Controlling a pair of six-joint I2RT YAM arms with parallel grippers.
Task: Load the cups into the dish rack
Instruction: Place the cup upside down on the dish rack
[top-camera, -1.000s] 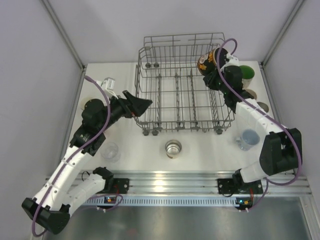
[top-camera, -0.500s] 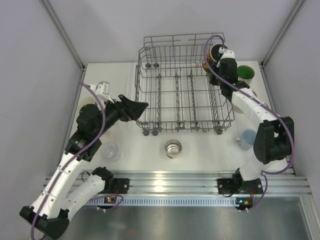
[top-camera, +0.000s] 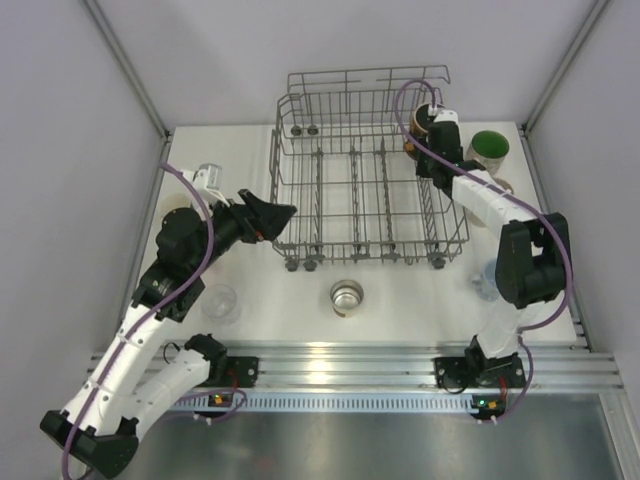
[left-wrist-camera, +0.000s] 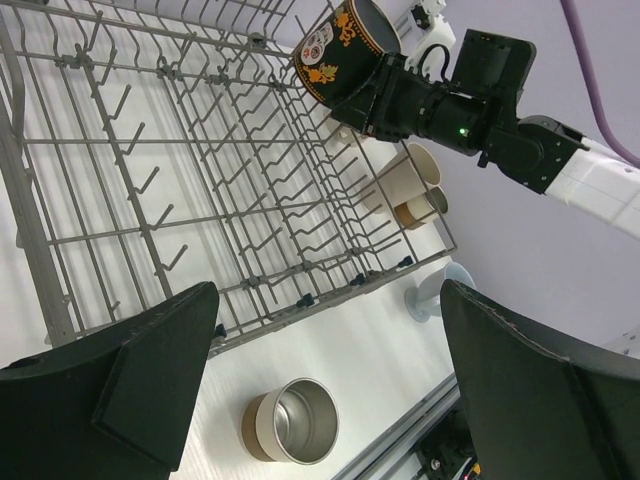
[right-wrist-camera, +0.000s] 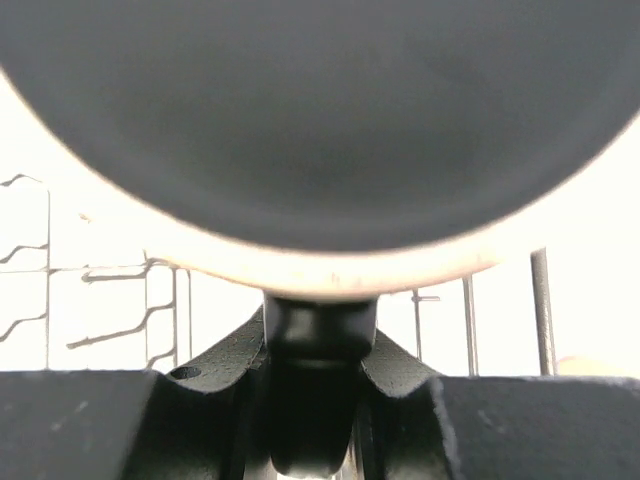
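The grey wire dish rack (top-camera: 350, 170) stands at the table's middle with no cups in it; it also fills the left wrist view (left-wrist-camera: 180, 170). My right gripper (top-camera: 438, 135) is shut on the handle of a black mug with orange print (top-camera: 424, 118), held tilted above the rack's far right corner. The left wrist view shows that mug (left-wrist-camera: 340, 45) and the right gripper (left-wrist-camera: 385, 95). In the right wrist view the mug (right-wrist-camera: 320, 120) fills the top. My left gripper (top-camera: 278, 213) is open and empty by the rack's left side. A steel cup (top-camera: 347, 296) stands in front of the rack.
A dark green cup (top-camera: 490, 147) and cream cups (top-camera: 503, 186) stand right of the rack. A clear cup (top-camera: 220, 303) stands at the front left. A pale stemmed cup (top-camera: 484, 280) stands partly behind my right arm. Metal rails run along the near edge.
My right arm has swung in towards the rack and turned the black mug over the far right corner. My left gripper drew back slightly to the left, then stayed still.
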